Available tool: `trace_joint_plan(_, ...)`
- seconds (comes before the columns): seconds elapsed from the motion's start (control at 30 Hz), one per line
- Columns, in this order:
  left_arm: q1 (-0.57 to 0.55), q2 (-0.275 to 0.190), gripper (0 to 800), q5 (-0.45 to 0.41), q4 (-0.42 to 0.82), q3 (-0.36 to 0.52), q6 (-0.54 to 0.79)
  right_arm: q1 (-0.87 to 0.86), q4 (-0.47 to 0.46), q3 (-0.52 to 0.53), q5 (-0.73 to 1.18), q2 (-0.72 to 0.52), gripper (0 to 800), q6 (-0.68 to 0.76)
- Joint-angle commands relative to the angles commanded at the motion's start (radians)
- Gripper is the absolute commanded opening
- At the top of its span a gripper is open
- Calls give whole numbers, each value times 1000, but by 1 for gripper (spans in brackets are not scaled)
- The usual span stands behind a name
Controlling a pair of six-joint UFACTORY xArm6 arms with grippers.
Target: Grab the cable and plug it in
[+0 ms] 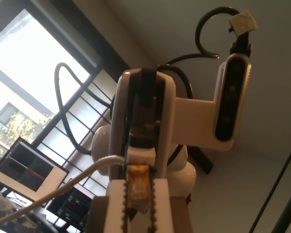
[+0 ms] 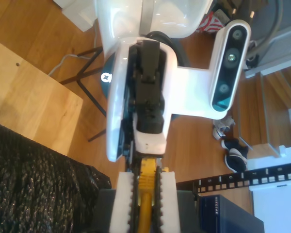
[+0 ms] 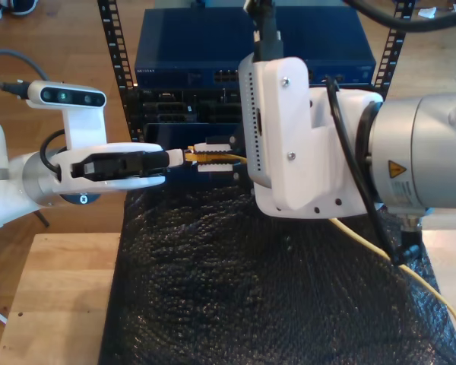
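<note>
The yellow cable (image 3: 410, 275) runs from the exterior view's lower right up to the middle, where both grippers meet above the black mat. My first gripper (image 1: 138, 196), on the arm at the exterior view's left (image 3: 190, 157), is shut on the cable's clear plug (image 1: 137, 184). My second gripper (image 2: 145, 199), on the big arm at the exterior view's right (image 3: 222, 154), is shut on the cable (image 2: 145, 204) just behind the plug. The two grippers face each other tip to tip. In the first wrist view the cable (image 1: 63, 187) trails away pale against the window light.
A rack (image 3: 125, 84) with blue network switches (image 3: 235, 46) and rows of ports stands just behind the grippers. A black bubble mat (image 3: 251, 289) covers the wooden table (image 3: 53, 304). Thick black arm cables (image 1: 63, 111) loop near the wrists.
</note>
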Motion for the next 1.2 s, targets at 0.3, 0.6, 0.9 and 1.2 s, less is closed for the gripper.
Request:
trace_joint_plan(0.3, 0, 0, 597, 23, 3, -2, -9, 0, 0, 0, 2, 0, 10, 2)
trace_joint_plan(0.6, 3, -6, 799, 5, -2, -3, -9, 0, 25, -2, 2, 0, 2, 2)
trace_joint_plan(0.9, 48, -51, 800, -118, -2, -8, -8, -17, 52, -9, 68, 40, 0, 0)
trace_joint_plan(1.2, 83, -117, 800, -242, 3, -32, -9, -249, 52, -8, 311, 55, 0, 34)
